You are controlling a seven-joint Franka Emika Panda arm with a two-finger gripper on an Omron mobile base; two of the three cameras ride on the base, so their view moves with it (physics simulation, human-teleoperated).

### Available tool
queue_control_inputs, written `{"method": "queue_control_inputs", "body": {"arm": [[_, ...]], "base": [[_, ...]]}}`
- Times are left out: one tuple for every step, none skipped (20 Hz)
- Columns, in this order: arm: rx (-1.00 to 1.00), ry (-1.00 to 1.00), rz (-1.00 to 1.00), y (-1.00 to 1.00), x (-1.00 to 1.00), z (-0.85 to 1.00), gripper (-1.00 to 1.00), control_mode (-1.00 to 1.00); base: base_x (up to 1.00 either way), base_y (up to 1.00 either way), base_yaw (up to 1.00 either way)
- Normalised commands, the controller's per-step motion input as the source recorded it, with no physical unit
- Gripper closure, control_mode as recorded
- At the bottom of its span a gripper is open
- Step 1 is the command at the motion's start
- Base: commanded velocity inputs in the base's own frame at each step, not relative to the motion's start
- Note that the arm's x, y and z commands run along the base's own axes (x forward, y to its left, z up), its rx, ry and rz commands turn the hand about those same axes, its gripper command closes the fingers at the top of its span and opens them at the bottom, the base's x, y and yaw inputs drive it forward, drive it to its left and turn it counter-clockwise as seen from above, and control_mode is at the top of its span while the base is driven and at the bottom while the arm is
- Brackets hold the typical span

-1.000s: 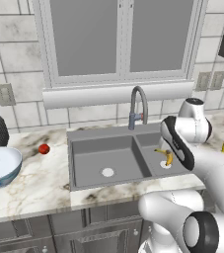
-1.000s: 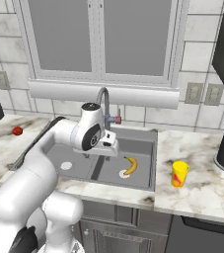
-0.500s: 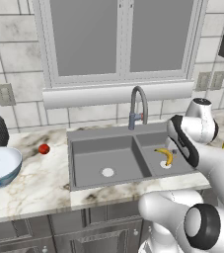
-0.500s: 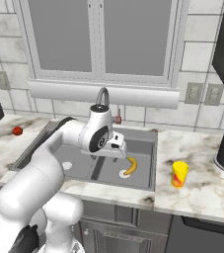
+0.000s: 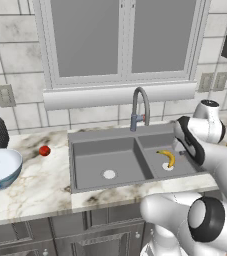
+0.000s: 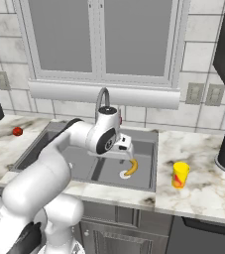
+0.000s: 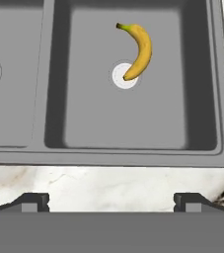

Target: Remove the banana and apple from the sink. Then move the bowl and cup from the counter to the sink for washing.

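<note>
In the dark sink (image 7: pixel 217 89), right basin, the banana (image 7: pixel 139 49) lies across the drain (long axis roughly along the view), ahead of the spread, empty jaws hovering above.

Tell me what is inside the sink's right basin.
In the sink, the right basin holds the banana, one end lying over the round white drain, hiding part of it. Nothing else shows on the basin floor in the hand view.
</note>
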Motion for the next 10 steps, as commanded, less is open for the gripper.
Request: {"method": "queue_control_inputs", "body": {"arm": [[0.0,0.0,0.0,-0.17,0.05,-0.07,-1.0,-1.0],[0.0,0.0,0.0,-0.14,0.06,-0.09,-1.0,-1.0],[0.0,0.0,0.0,-0.14,0.07,-0.07,-1.0,-1.0],[0.0,0.0,0.0,-0.13,0.08,-0.08,-1.0,-1.0],[0.0,0.0,0.0,-0.13,0.08,-0.08,-1.0,-1.0],[0.0,0.0,0.0,-0.13,0.08,-0.07,-1.0,-1.0],[0.0,0.0,0.0,-0.11,0.08,-0.07,-1.0,-1.0],[0.0,0.0,0.0,-0.09,0.08,-0.07,-1.0,-1.0],[0.0,0.0,0.0,-0.06,0.06,-0.05,-1.0,-1.0],[0.0,0.0,0.0,-0.02,0.06,-0.04,-1.0,-1.0]], "base": [[0.0,0.0,0.0],[0.0,0.0,0.0],[0.0,0.0,0.0],[0.0,0.0,0.0],[0.0,0.0,0.0],[0.0,0.0,0.0],[0.0,0.0,0.0],[0.0,0.0,0.0],[0.0,0.0,0.0],[0.0,0.0,0.0]]}}
